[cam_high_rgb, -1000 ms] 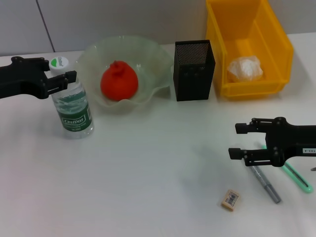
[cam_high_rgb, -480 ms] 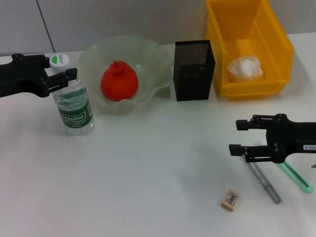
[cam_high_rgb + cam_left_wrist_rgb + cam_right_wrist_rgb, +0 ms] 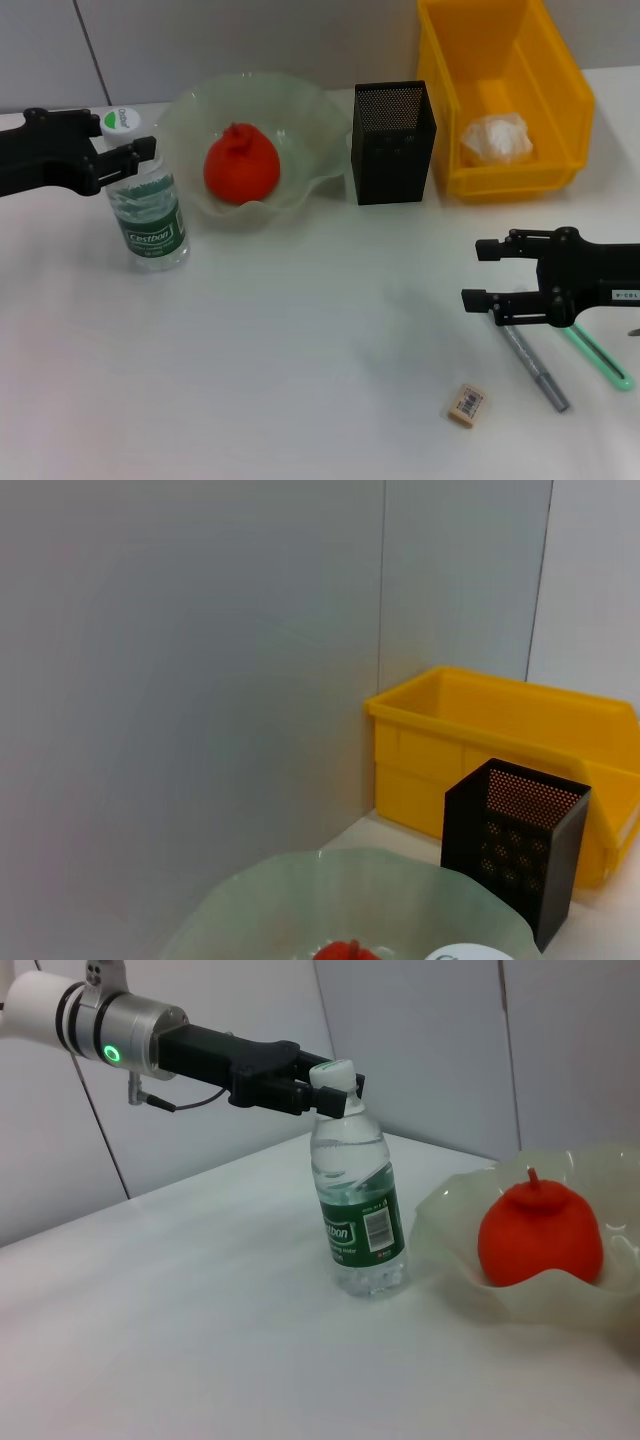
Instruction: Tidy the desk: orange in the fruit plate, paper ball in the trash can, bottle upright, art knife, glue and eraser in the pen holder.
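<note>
Eraser (image 3: 466, 404) lies flat on the worktop (image 3: 300, 340) at five o'clock, nearest of all.
Small, stiff and light, it likely wants a pinch across its short sides. Right end effector (image 3: 485, 274) hovers spread at three o'clock over a grey pen (image 3: 535, 368). Farther, at ten o'clock, left end effector (image 3: 140, 155) pinches the upright bottle (image 3: 148, 215) at its neck.

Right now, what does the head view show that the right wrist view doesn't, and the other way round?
Only the head view shows the right gripper, eraser, pen holder, trash can and paper ball. Only the right wrist view shows the left arm's green light. Both show the bottle, left gripper, orange and fruit plate.
</note>
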`<state>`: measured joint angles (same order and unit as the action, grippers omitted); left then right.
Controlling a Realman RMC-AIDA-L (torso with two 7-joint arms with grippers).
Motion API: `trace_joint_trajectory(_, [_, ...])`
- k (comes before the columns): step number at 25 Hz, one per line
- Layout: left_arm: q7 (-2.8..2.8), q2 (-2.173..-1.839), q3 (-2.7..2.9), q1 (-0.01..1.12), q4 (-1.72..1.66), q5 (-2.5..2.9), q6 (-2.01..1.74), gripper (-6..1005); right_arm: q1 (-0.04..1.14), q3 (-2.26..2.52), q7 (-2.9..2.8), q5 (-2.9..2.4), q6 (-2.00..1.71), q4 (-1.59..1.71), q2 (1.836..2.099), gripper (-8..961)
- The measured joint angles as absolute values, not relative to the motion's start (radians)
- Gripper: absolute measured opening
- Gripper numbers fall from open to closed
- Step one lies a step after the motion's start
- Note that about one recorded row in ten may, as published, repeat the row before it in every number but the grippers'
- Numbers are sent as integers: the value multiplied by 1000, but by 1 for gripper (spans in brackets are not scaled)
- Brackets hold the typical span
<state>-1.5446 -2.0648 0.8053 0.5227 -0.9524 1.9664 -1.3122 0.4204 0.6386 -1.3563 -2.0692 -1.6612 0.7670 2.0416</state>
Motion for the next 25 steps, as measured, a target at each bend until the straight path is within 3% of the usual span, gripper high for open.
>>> trace_joint_trajectory(7, [-1545,-2065,805,523,-952,1965,-1301,446,424,631,-1357,-2069,-1661,767,2042,767])
trace_joint_trajectory(12, [-1545,-2065,806,525,-951,1971,-1301,659,424,629,-1357,-2069,-1661,767,2042,767])
trace_joint_trajectory(25, [-1553,-2059,779,522,-960,1887,-1329,847,423,629,-1358,-2069,-1661,764,2042,766])
